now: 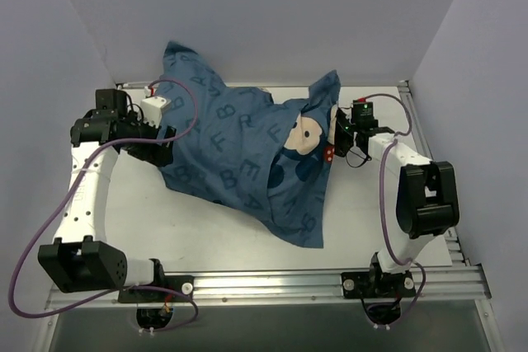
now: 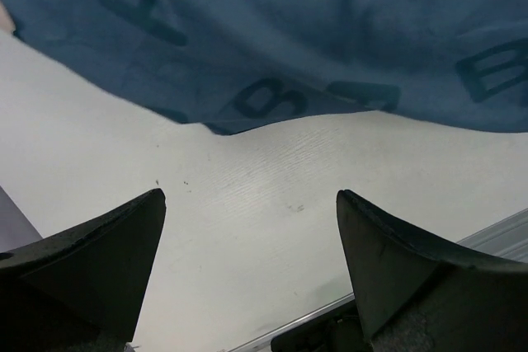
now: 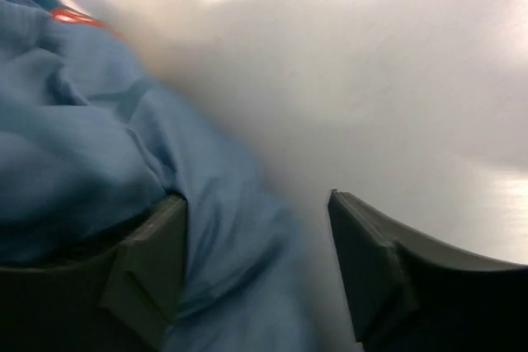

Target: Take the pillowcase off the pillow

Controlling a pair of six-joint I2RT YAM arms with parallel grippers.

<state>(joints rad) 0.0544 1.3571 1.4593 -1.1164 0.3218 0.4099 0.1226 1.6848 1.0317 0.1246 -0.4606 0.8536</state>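
The dark blue pillowcase (image 1: 239,154) with darker letters and a cartoon mouse face (image 1: 301,133) lies rumpled across the middle of the table, its far corners raised. The pillow is hidden. My left gripper (image 1: 165,144) is at the pillowcase's left edge. In the left wrist view it (image 2: 252,195) is open over bare table, with the fabric (image 2: 330,30) just beyond the fingertips. My right gripper (image 1: 337,133) is at the right edge by the mouse face. In the blurred right wrist view it (image 3: 257,199) has its jaws apart, and blue fabric (image 3: 74,146) lies against the left finger (image 3: 153,261).
The white table (image 1: 206,237) has an aluminium rail (image 1: 272,282) along its near edge and another on the right side (image 1: 417,121). Grey walls close in the back and both sides. Purple cables loop off both arms.
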